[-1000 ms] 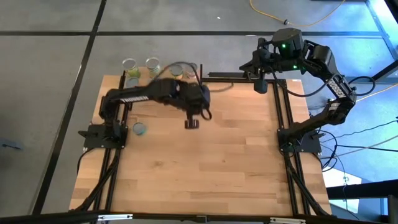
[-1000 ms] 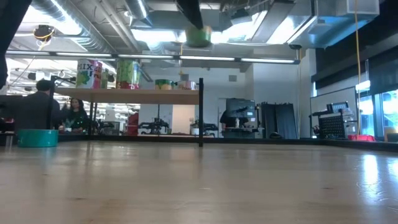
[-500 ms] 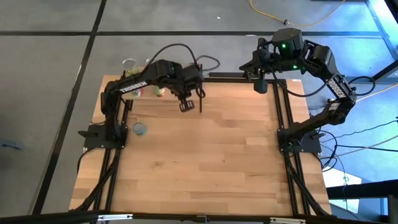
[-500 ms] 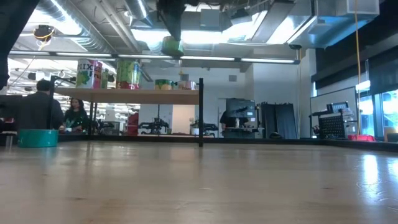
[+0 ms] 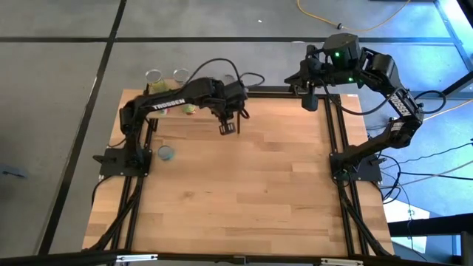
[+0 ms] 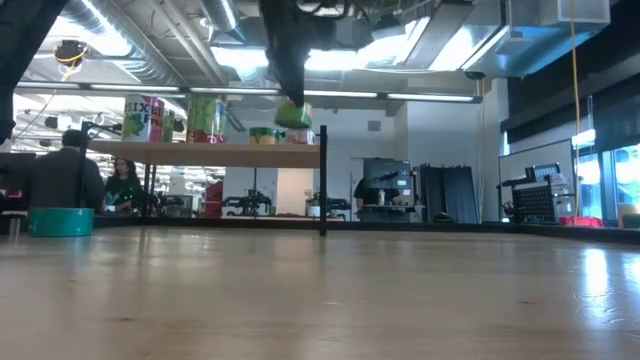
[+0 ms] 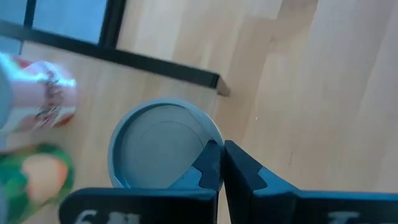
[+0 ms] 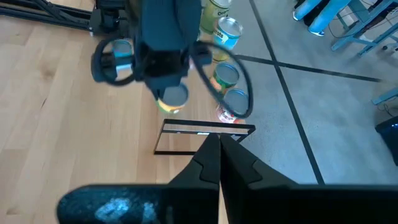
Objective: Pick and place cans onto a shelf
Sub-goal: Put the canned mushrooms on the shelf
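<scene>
From above, the left gripper (image 5: 228,127) hangs over the table's (image 5: 244,192) far edge, by the shelf (image 5: 194,103); the right gripper (image 5: 310,102) waits at the far right corner, fingers together. A teal can (image 5: 166,153) sits alone near the left edge.

At table height, the left gripper (image 6: 291,108) clamps a green can (image 6: 294,116) just above the shelf (image 6: 200,153), where other cans (image 6: 145,118) stand.

The left wrist shows a silvery can top (image 7: 163,146) below.
</scene>
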